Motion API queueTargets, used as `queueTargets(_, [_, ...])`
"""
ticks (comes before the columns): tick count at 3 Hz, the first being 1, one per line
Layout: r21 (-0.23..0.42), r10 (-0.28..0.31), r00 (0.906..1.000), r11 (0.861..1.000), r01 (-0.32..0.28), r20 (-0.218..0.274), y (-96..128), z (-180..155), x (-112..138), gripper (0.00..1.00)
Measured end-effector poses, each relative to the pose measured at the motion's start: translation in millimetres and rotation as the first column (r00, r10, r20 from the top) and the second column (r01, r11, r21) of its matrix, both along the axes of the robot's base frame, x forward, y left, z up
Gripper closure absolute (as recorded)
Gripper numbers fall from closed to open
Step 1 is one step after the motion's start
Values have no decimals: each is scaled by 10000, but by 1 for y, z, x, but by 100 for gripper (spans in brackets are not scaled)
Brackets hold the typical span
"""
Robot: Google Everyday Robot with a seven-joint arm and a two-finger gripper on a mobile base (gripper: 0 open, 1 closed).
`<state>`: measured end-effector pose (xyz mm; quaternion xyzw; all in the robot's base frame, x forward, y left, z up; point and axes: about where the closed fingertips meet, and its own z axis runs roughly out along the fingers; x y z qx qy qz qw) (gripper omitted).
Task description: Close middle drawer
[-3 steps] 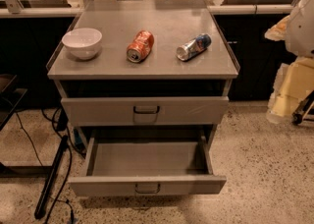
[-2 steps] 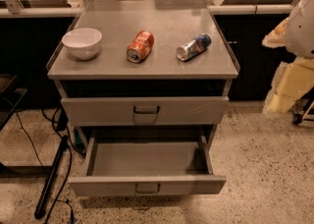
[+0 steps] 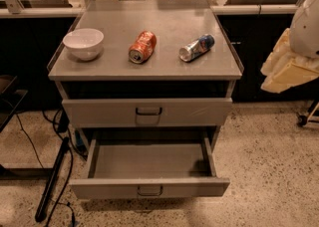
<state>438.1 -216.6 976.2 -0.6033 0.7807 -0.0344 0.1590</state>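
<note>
So the biggest thing to be seen is the grey cabinet (image 3: 149, 74), and everything else is placed off that. The middle drawer (image 3: 149, 187) is found low on the cabinet's front, pulled well out toward the camera, with its bare inside fully shown and nothing seen lying in it. Right above it, the taller-fronted top drawer (image 3: 147, 111) looks pushed in or very nearly so. The gripper (image 3: 285, 69) is parked off the cabinet's right side, about level with the surface, well apart from the open drawer and touching nothing; whether it's open or closed honestly can't be told from here. On the cabinet's surface a white bowl (image 3: 83, 43) is sat at the left, an orange can (image 3: 142, 47) is laid on its side near the middle, and a blue-and-silver can (image 3: 196, 48) is laid on its side to the right. Progress-wise, basically nothing can be counted as done yet: the drawer front hasn't been reached, so the approach, the contact on the front panel and the whole push in are probably all left.
</note>
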Motion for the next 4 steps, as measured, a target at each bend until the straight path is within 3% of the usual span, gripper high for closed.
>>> queueTargets(1, [2, -3, 10000, 10000, 3, 3, 0, 0, 0, 87])
queueTargets(2, [34, -50, 10000, 10000, 50, 39, 0, 2, 1, 100])
queueTargets(4, [-122, -208, 9961, 9997, 198, -858, 21, -105, -14, 100])
